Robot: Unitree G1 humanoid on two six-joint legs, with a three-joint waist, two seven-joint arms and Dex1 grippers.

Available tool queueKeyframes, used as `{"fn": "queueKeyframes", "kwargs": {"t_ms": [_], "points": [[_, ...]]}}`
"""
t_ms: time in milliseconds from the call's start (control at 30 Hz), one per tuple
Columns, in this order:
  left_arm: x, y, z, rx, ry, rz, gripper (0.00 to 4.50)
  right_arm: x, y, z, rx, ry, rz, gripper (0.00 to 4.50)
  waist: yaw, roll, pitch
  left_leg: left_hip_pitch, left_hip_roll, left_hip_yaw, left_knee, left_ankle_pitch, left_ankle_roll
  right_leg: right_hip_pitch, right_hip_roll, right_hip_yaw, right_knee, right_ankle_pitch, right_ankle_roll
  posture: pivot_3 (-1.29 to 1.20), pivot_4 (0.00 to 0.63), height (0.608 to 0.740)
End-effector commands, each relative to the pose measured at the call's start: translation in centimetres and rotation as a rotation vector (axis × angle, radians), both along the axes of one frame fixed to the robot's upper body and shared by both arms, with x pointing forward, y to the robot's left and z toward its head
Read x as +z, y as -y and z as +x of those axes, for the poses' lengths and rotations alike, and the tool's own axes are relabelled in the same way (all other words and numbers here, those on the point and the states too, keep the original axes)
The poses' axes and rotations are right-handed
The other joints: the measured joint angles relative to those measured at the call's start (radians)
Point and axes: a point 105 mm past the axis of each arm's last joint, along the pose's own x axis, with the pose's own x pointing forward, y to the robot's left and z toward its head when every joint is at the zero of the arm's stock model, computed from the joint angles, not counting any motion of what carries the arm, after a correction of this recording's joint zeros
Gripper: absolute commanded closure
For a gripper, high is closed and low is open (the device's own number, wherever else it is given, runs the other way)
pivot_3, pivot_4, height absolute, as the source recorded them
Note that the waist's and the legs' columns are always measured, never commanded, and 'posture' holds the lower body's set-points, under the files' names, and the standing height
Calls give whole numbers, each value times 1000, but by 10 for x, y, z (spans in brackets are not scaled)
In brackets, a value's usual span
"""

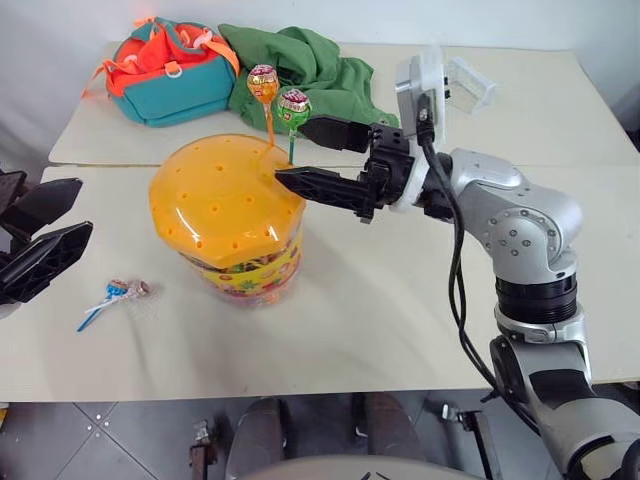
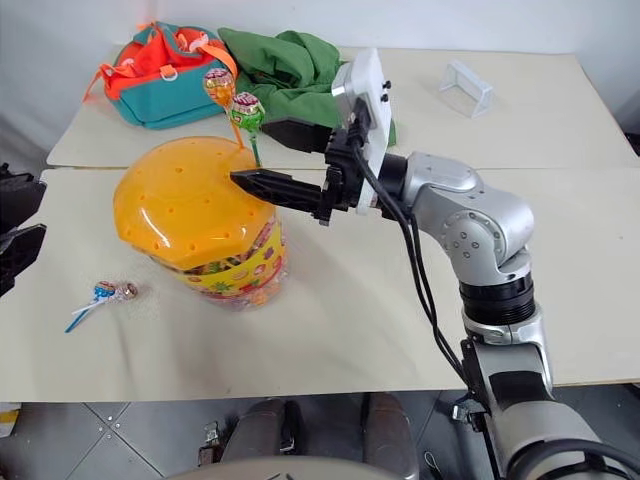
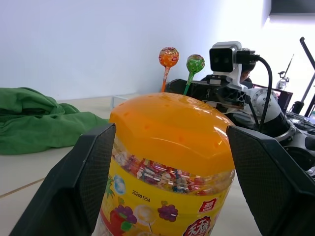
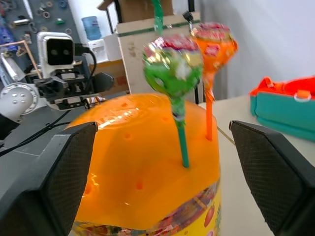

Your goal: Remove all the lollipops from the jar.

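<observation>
While two lollipops already lie on the table (image 1: pixel 400 330) at lower left of the head view, a blue lollipop (image 1: pixel 98 306) and a pink/silver lollipop (image 1: pixel 136 288) side by side just left of the jar (image 1: pixel 240 225), two more stand upright in the holes of its domed orange lid. Nearest of the arms, the left gripper (image 1: pixel 40 240) sits at the far left edge, jaws apart and empty, well clear of the jar; its wrist view frames the jar between both fingers. Further in, the right gripper (image 1: pixel 312 155) reaches from the right toward centre frame, fingers spread wide and holding nothing, one finger above and one below, tips at the lid's rear right edge. The green lollipop (image 1: pixel 294 108) stands just left of those tips, stick vertical, with the orange lollipop (image 1: pixel 263 84) immediately beyond it, upper centre. In the right wrist view both sticks rise between the open fingers, green one nearer. Judgement: right arm is much the closer; sticks run vertical, crosswise to the fingers, so the pull should be straight up. Behind, upper left: teal-orange bag (image 1: pixel 160 70) and green cloth (image 1: pixel 300 65).
</observation>
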Motion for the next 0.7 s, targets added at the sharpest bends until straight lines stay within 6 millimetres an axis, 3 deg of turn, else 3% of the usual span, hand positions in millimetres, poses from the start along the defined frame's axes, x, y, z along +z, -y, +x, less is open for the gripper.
{"fn": "queueKeyframes", "kwargs": {"t_ms": [33, 167, 367, 533, 633, 700], "points": [[9, 1, -4, -22, 36, -5, 684, 12, -5, -7, 22, 56, 17, 1118, -6, 0, 0, 0, 0, 0, 0, 0, 0, 0, 0, 0, 0, 0, 0, 0, 150, 740], [9, 1, -4, -31, 38, -22, 684, 13, -7, -9, 41, 67, 42, 2397, -9, 0, 0, 0, 0, 0, -1, 0, 0, 0, 0, 0, 0, 0, 0, 0, 150, 740], [7, 0, -2, -48, 26, -25, 684, 31, 2, -14, 93, 132, 231, 4413, -10, 0, 0, 0, 0, 0, -1, 0, 0, 0, 0, 0, 0, 0, 0, 0, 150, 740], [2, -1, -2, -57, 17, 15, 684, 43, 38, -10, 76, 160, 344, 4469, -6, 0, 0, 0, 0, 0, -1, 0, 0, 0, 1, 0, -1, 0, 0, 0, 150, 740], [0, 4, -6, -78, 60, 103, 684, 36, 76, 4, -38, 181, 183, 4469, -4, 0, 0, 0, -1, 0, -1, 0, 0, 0, 0, 0, -1, 0, 0, 0, 150, 740], [-5, 8, -10, -115, 49, 164, 684, 15, 109, 19, -151, 104, -61, 4469, -2, 0, 0, -1, -1, 0, -1, 0, 0, 0, 0, 0, -2, 0, 0, 0, 150, 740]]}}
